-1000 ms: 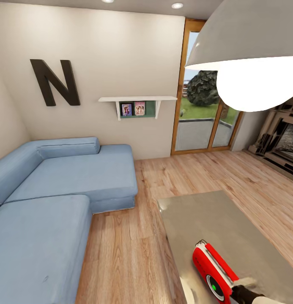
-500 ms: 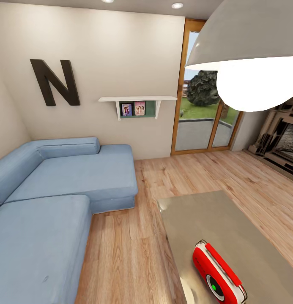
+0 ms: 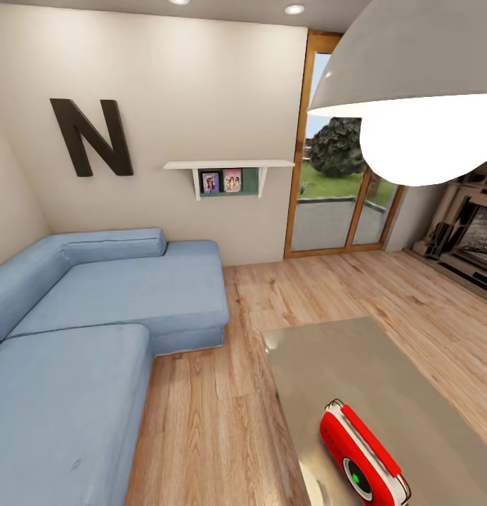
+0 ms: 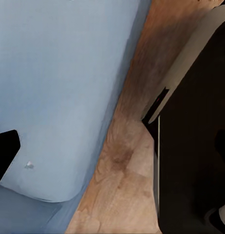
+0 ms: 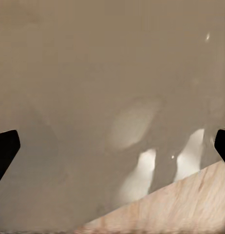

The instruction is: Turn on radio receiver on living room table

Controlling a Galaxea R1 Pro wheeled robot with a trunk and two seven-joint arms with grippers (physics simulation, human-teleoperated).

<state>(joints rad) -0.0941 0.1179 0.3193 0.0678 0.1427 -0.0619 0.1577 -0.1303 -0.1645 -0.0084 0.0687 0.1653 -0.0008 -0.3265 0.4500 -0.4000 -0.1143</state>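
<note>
Fingertips of the right gripper [image 5: 112, 144] show as two dark tips at opposite edges of the right wrist view, spread wide with nothing between them, so it is released. Beneath it lies the glossy grey-beige top of the table [image 5: 93, 73], with pale reflections on it, and a strip of wood floor [image 5: 190, 204] past the table's edge.

One dark fingertip of the left gripper [image 4: 4, 151] shows in the left wrist view; its partner is out of sight, so I cannot tell whether it is spread or closed. It hangs over the blue sofa [image 4: 59, 87], with plank floor beside it and a dark part of the robot's own body [image 4: 195, 146] next to that.

From the head view, the radio receiver [image 3: 362, 453] stands on the table [image 3: 355, 365] at about 5 o'clock in the frame, near the table's close end, its grey dial with green centre facing the camera, its red handle on top. The sofa [image 3: 95, 316] fills 8 to 9 o'clock, a black letter N [image 3: 92, 137] hangs at 10 o'clock, a wall shelf [image 3: 229, 169] with small pictures sits near 12, glass doors [image 3: 334, 176] at 1, a fireplace [image 3: 468, 232] at 3, and a lit lamp shade [image 3: 412, 70] hangs close at 2 o'clock.
</note>
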